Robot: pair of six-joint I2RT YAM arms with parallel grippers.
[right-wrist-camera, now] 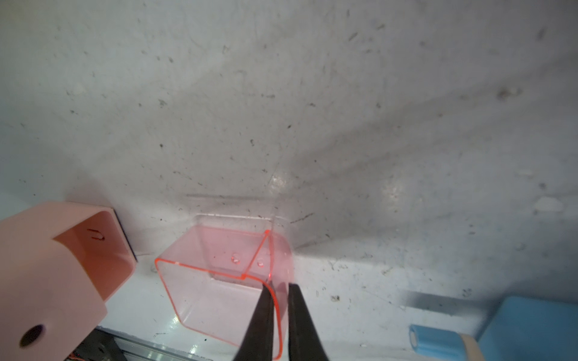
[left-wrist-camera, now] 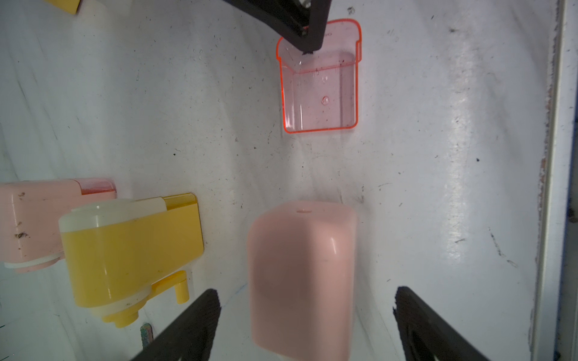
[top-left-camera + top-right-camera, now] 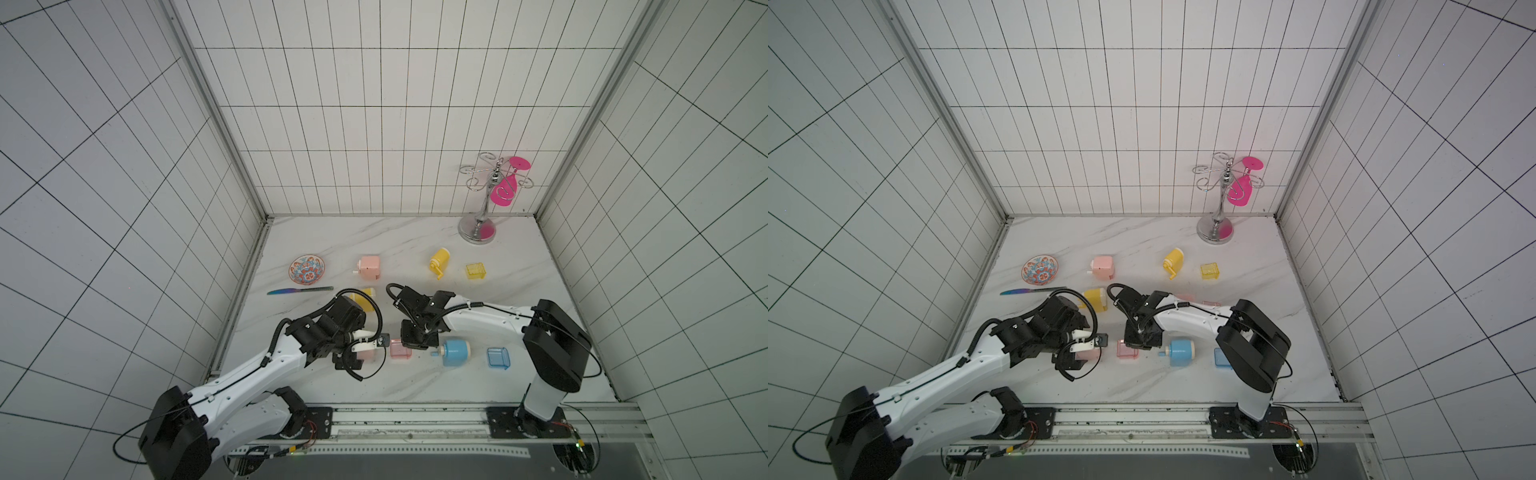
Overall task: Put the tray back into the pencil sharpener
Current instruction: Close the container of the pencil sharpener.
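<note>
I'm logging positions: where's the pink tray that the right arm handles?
In both top views the pink tray lies on the table, front middle, between the pink sharpener and the blue sharpener, one wall between the fingers of the right gripper.

Tray [image 2: 319, 93] translucent pink; pink sharpener [image 2: 301, 275] pale; yellow sharpener [image 2: 131, 250] cream-banded; blue sharpener [image 3: 456, 352] light; plate [image 3: 306, 270] red-blue floral; table [image 3: 374, 249] white marbled.

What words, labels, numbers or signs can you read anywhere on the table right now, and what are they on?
No text in any view can be read.
Pink tray: faint moulded mark near its rim, too small to read.
Pink pencil sharpener: small dark mark inside its open slot, not legible.
Plate: painted pattern only, no words.
</note>
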